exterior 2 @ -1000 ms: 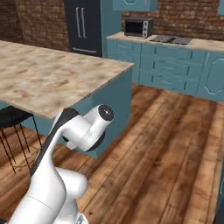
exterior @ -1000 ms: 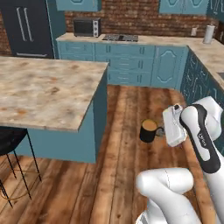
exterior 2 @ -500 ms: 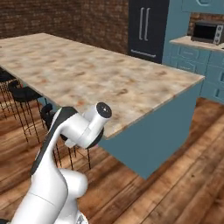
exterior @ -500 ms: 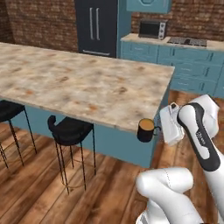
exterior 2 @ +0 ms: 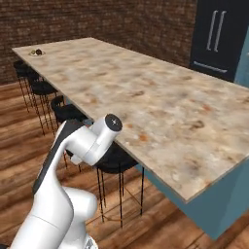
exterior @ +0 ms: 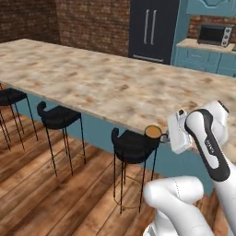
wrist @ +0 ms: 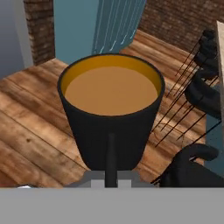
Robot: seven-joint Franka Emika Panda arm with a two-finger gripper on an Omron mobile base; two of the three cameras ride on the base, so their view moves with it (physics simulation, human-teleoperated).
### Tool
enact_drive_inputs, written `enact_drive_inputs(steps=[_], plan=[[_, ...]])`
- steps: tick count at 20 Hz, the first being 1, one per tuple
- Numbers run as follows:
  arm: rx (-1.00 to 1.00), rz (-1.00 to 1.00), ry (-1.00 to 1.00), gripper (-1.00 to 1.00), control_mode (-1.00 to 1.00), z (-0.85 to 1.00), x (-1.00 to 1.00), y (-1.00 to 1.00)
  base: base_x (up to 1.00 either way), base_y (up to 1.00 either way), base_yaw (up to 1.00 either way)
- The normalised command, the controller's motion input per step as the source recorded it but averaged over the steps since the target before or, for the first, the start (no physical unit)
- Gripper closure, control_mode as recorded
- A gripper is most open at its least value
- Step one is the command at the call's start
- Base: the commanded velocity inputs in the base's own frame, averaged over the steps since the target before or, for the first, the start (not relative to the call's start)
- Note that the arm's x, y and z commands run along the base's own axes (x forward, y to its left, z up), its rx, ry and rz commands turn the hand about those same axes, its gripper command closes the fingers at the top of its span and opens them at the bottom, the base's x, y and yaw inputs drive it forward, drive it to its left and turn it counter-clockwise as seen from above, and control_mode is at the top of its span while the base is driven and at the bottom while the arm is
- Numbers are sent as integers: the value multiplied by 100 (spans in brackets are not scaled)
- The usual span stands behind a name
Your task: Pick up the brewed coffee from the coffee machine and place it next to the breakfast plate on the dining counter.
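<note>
The brewed coffee [exterior: 152, 132] is a small black mug with light brown liquid, held in the air just off the near edge of the dining counter [exterior: 92, 80]. My gripper [exterior: 165, 137] is shut on its side handle. In the hand view the mug [wrist: 111, 109] sits close up, with its handle between the fingertips of my gripper [wrist: 111, 177]. The beige marble dining counter [exterior 2: 146, 87] stretches away to the left. The breakfast plate [exterior 2: 36, 52] lies small at its far left corner. The coffee machine is out of view.
Black bar stools [exterior: 132, 145] [exterior: 57, 117] stand along the counter's near side, one right below the mug; more stools [exterior 2: 68, 113] show in the right base view. A dark fridge [exterior: 153, 28] and a microwave [exterior: 214, 33] stand behind. Wooden floor lies below.
The whole picture has shifted as the base drove and turned: the teal cabinets slid away and the dining counter with its stools came close. The mug stays in my shut gripper.
</note>
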Motion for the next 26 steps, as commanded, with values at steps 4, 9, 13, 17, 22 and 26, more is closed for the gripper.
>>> enact_drive_inputs(steps=[4,9,13,17,22,26], plan=[[0,0,0,100,100,0,0,0,22,100,27],[0,0,0,100,100,0,0,0,37,100,20],[0,0,0,100,100,0,0,0,63,100,16],[0,0,0,100,100,0,0,0,100,100,13],[0,0,0,100,100,0,0,0,100,100,5],[0,0,0,100,100,0,0,0,100,94,0]])
